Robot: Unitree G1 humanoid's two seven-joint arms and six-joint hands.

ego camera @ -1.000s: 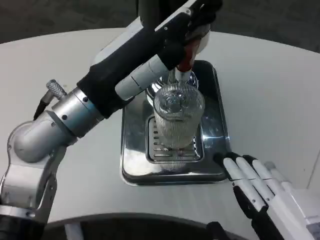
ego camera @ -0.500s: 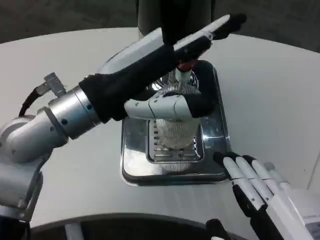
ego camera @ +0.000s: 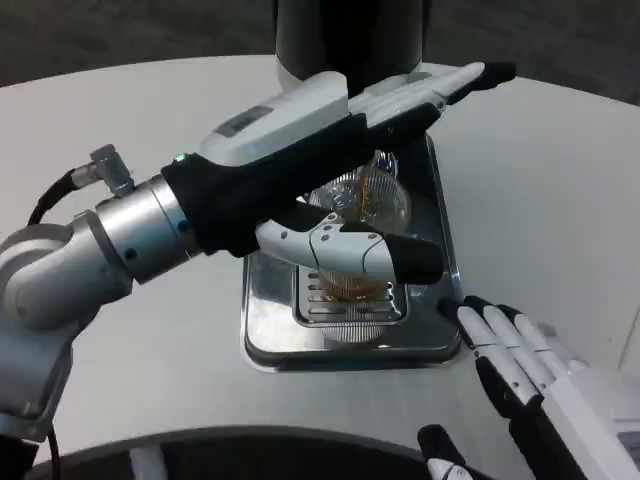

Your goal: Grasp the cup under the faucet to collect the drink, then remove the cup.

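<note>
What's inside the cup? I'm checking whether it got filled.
Amber liquid shows through the ribbed cup, low at its base. The left hand covers part of it, so the fill level is unclear.

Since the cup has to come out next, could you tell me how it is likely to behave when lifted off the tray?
The cup looks like clear ribbed glass, so probably rigid, breakable and somewhat slippery. Amber drink shows inside, so it may slosh or spill if tilted. The left hand is open over it, above the steel tray; a level lift seems wise.

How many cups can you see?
1. A clear ribbed cup with brown drink in it sits on the metal tray, mostly behind the left hand. More could be hidden under that arm.
</note>
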